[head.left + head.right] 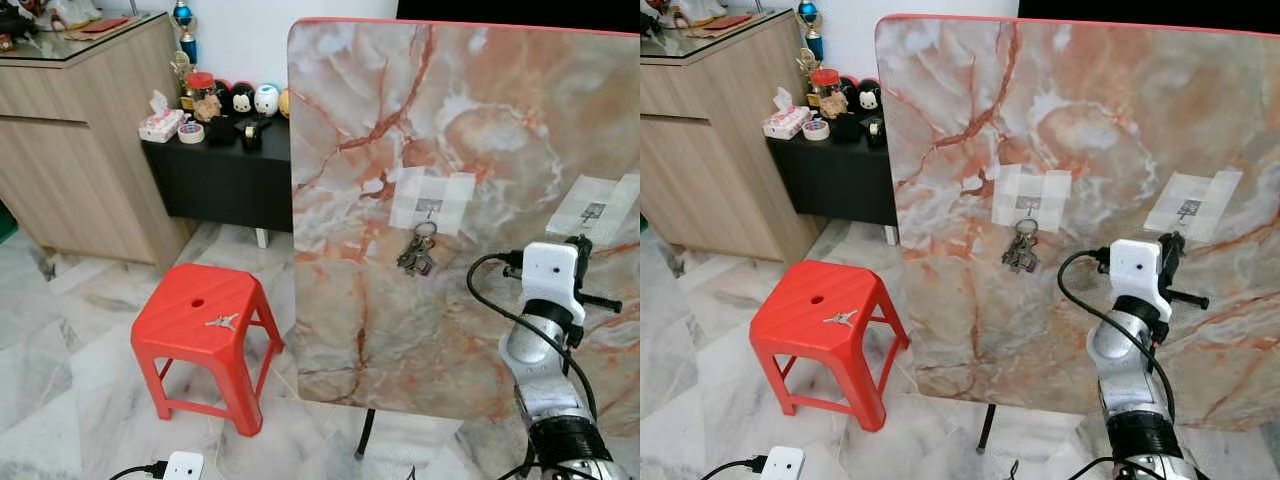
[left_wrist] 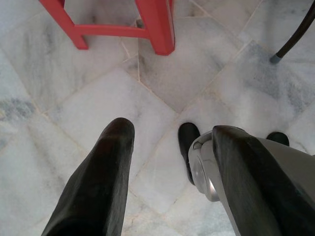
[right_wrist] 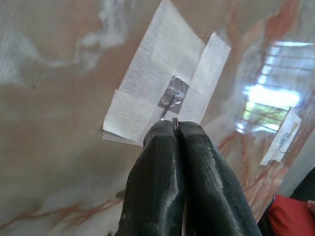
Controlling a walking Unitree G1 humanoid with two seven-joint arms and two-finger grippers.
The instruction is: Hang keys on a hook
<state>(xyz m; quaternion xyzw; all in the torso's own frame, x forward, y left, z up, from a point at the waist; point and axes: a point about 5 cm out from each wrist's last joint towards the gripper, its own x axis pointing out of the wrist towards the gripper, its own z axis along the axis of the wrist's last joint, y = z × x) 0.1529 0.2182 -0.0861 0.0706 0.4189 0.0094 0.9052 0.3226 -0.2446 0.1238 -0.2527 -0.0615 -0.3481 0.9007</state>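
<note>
**Right gripper at the right-hand hook; one key bunch hanging on the neighbouring hook**

Nearest the camera, the right arm (image 1: pixel 545 345) rises from the lower right, a black cable looping beside its wrist. The right gripper (image 3: pixel 175 125) is raised against the marble-patterned board (image 1: pixel 400 130). In the right wrist view its two black fingers (image 3: pixel 157 172) are pressed together, with a thin sliver of metal showing at the tips; what that sliver belongs to cannot be told. The tips sit just below the small metal hook (image 3: pixel 172 96), which is fixed to the board under crossed strips of white tape (image 3: pixel 147 83).

The left gripper (image 2: pixel 167 142) points down at the pale marble floor (image 2: pixel 74 98), its fingers spread apart and holding nothing; a red leg of the stool appears beyond them.

On the board, a second taped hook (image 1: pixel 429 208) lies to the left of the right gripper. A bunch of keys (image 1: pixel 417 253) hangs from it, resting against the board's face.

Left of the board stands a red plastic stool (image 1: pixel 203 310). A small silver key (image 1: pixel 222 321) lies on its seat, near a round hole.

Farthest back, a low black cabinet (image 1: pixel 220 175) bearing small figurines and a tape roll stands beside a wood-grain sideboard (image 1: pixel 80 140).
</note>
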